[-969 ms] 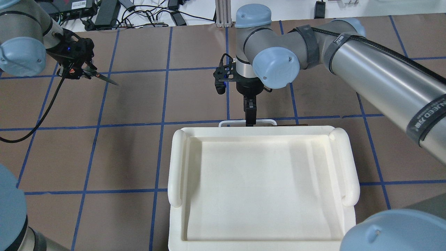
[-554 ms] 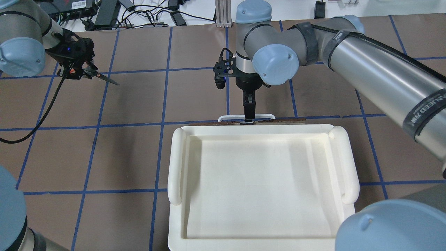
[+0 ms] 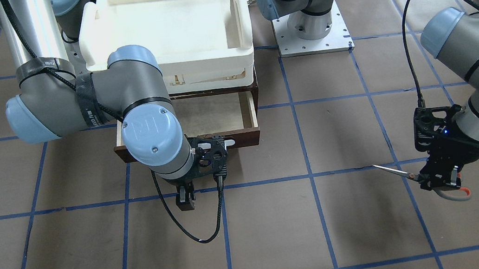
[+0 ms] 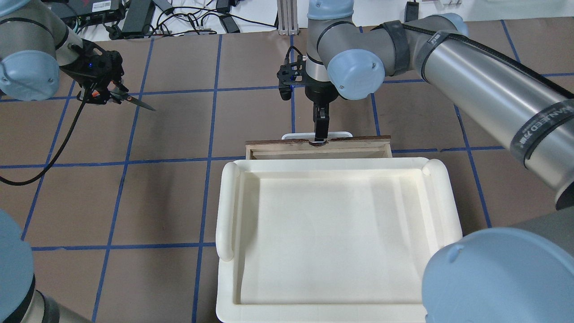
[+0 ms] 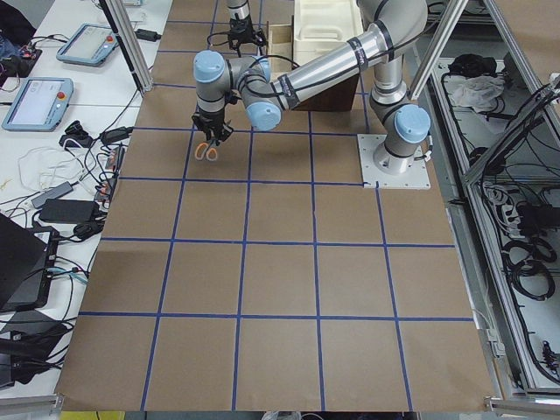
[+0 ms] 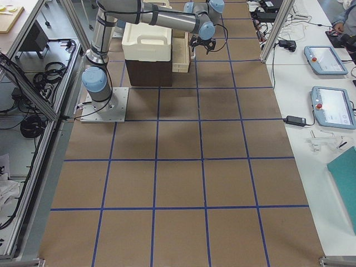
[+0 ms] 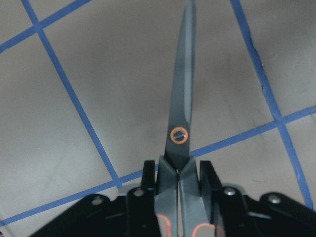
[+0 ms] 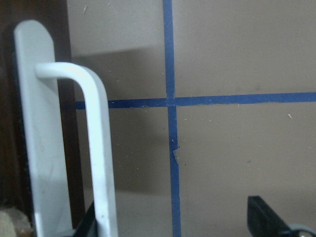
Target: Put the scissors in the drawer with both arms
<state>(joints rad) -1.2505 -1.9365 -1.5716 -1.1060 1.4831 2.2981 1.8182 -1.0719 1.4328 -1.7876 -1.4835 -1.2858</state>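
Note:
The scissors [image 4: 134,101] are gripped at the handles by my left gripper [image 4: 105,94], which is shut and holds them above the far left of the table. The blades point toward the middle. They also show in the front view [image 3: 394,170] and the left wrist view [image 7: 182,98]. The dark brown drawer [image 3: 218,116] stands part open under the cream tray [image 4: 224,206], its pale inside empty. My right gripper [image 4: 319,140] points down at the white handle [image 8: 101,148]. It is open, with one finger behind the bar and the other [image 8: 266,217] well in front.
Cables and power bricks [image 4: 134,18] lie past the table's far edge. An arm base plate [image 3: 312,35] sits beside the cabinet. A black cable loop [image 3: 203,240] hangs from my right wrist. Brown paper with blue tape lines covers the table.
My right gripper has moved away from the robot, and the drawer has slid out from under the tray with it. The left gripper and the scissors have barely moved.

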